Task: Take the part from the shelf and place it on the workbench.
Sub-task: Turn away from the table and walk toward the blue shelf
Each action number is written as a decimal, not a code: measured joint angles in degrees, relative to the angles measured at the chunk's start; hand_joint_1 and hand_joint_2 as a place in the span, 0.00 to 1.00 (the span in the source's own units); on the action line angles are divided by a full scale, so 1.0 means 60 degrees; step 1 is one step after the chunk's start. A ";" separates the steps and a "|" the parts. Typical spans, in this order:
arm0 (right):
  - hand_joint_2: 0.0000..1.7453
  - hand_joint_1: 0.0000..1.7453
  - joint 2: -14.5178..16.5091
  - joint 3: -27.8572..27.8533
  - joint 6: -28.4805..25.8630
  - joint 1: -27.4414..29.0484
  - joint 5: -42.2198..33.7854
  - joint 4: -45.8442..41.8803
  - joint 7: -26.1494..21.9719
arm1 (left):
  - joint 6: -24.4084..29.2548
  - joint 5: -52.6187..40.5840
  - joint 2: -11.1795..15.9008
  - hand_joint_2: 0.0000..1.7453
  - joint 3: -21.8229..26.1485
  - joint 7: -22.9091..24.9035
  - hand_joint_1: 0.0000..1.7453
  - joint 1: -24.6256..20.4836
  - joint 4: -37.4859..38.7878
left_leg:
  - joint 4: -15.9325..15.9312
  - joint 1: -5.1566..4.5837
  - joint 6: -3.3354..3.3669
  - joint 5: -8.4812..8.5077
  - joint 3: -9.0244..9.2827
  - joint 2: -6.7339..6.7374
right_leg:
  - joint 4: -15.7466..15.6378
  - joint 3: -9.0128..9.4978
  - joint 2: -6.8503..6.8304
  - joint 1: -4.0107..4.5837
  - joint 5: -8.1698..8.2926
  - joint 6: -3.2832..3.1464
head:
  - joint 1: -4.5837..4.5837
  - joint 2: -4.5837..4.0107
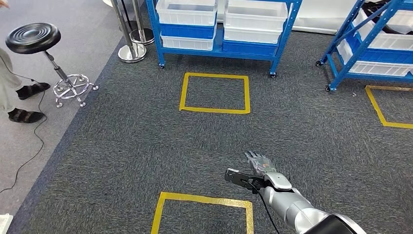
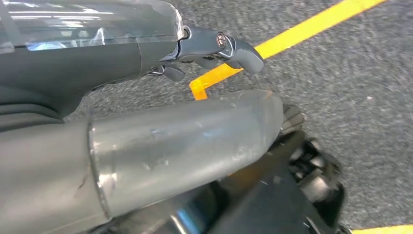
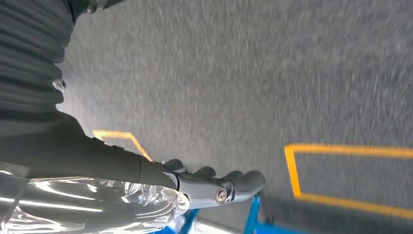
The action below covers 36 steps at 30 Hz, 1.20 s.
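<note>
A blue shelf point(image 1: 220, 51) stands at the far side of the grey carpet, carrying white bins point(image 1: 186, 10) and blue bins point(image 1: 188, 30). Their contents are hidden from here, so I cannot pick out the part. My right hand point(image 1: 258, 165) reaches forward low over the carpet, well short of the shelf, fingers stretched out and holding nothing. The right wrist view shows that hand point(image 3: 214, 187) flat above the floor, with blue shelf legs beyond it. My left hand point(image 2: 185, 131) hangs over the carpet, thumb and fingers point(image 2: 238, 48) apart with nothing in them.
A second blue shelf point(image 1: 341, 58) with bins stands at the far right. Yellow tape squares mark the carpet in front of the first shelf point(image 1: 214, 74), near me point(image 1: 204, 199) and at the right point(image 1: 375, 105). A black stool point(image 1: 33, 37), chrome post bases point(image 1: 131, 51), a person's feet point(image 1: 27, 116) and a floor cable point(image 1: 29, 156) lie left.
</note>
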 joint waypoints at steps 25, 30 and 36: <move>0.00 0.00 0.0185 -0.2405 0.0381 0.3009 -0.1837 0.0374 0.0152 | -0.0139 0.0117 -0.0059 0.00 0.0353 -0.0678 0.00 0.0198 0.0000 | 0.1199 0.0039 -0.0233 -0.0672 -0.0239 -0.0536 | 0.0092 -0.0225 0.0974 -0.0022 0.0158 -0.0361 | -0.0004 0.0000; 0.00 0.00 0.0178 -0.2672 0.0177 0.3086 -0.1915 0.0387 0.0105 | -0.0140 0.0102 -0.0032 0.00 0.0369 -0.0703 0.00 0.0150 0.0000 | 0.0114 -0.0042 -0.0067 -0.0418 0.0295 -0.0494 | 0.0100 -0.0221 0.0974 0.0015 0.0138 -0.0194 | -0.0003 0.0000; 0.75 0.00 0.0169 -0.2999 0.0047 0.3168 -0.2026 0.0390 -0.0065 | -0.0135 0.0115 -0.0034 0.00 0.0415 -0.0712 0.00 0.0180 0.0000 | -0.0003 -0.0014 0.0085 -0.0315 0.0349 -0.0517 | 0.0688 -0.0456 0.0994 -0.0011 -0.0250 -0.0035 | -0.0001 0.0000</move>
